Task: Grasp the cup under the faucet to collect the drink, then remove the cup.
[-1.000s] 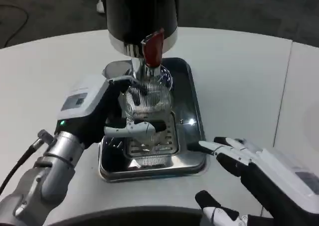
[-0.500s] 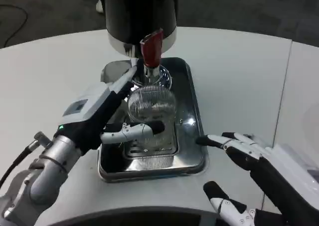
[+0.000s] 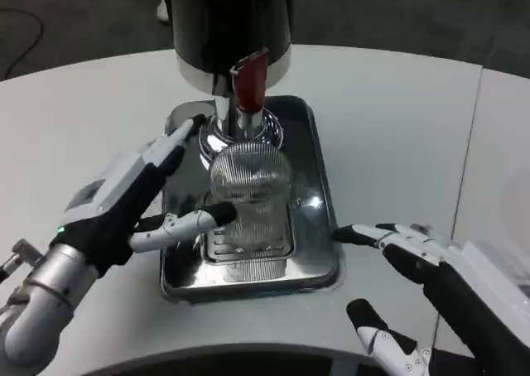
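Note:
A clear ribbed cup (image 3: 251, 190) stands upright on the drip grate (image 3: 248, 245) of a steel tray (image 3: 319, 260), just below the faucet's red lever (image 3: 248, 84) on the black dispenser (image 3: 228, 20). My left hand (image 3: 128, 198) is to the left of the cup with its fingers spread and apart from the glass; one finger reaches toward the faucet base, the thumb points at the cup's lower side. My right hand (image 3: 414, 256) hovers open beside the tray's right front corner, fingers pointing left.
The white round table (image 3: 389, 127) has free room to the right and far left of the tray. A seam to a second table surface (image 3: 472, 161) runs along the right. Dark floor lies beyond the far edge.
My left hand has let go of the cup and drawn back to the left, fingers spreading. The cup stays on the grate under the faucet. My right hand has barely shifted.

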`<state>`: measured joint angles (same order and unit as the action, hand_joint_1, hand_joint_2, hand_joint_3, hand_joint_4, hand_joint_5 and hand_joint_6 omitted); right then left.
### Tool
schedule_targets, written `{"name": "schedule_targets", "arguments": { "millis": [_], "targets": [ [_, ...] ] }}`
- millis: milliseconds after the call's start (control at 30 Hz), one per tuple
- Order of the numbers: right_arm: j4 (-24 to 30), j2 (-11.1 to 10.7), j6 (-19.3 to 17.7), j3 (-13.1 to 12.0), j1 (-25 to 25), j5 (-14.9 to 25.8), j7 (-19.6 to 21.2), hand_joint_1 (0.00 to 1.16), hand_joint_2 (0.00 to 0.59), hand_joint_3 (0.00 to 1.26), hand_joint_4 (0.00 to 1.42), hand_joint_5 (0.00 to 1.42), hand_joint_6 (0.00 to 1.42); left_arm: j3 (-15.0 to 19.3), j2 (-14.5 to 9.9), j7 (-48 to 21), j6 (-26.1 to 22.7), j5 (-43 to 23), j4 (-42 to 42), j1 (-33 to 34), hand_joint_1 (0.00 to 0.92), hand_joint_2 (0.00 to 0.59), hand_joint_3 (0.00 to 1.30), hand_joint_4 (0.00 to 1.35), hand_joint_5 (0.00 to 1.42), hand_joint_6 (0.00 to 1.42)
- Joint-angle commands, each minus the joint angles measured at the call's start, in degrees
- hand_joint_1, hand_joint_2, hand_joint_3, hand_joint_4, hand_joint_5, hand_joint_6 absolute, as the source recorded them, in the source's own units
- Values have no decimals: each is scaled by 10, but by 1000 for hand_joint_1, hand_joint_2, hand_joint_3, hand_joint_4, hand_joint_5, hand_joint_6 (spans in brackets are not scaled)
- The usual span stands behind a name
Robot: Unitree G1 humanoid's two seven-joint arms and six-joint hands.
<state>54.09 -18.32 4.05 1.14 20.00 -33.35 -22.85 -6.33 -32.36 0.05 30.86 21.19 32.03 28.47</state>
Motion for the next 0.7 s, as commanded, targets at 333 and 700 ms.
{"name": "schedule_targets", "arguments": {
  "millis": [333, 700],
  "targets": [
    [-2, 2, -8, 1, 5, 5, 11, 459, 510, 215, 184, 117, 46, 125, -24, -142, -65, -210, -229, -118, 0, 22, 0, 0, 16, 5],
    [8, 4, -6, -7, 15, 8, 12, 460, 511, 215, 184, 118, 47, 156, -5, -205, -158, -307, -385, -108, 0, 38, 1, 31, 113, 106]
  ]
}}
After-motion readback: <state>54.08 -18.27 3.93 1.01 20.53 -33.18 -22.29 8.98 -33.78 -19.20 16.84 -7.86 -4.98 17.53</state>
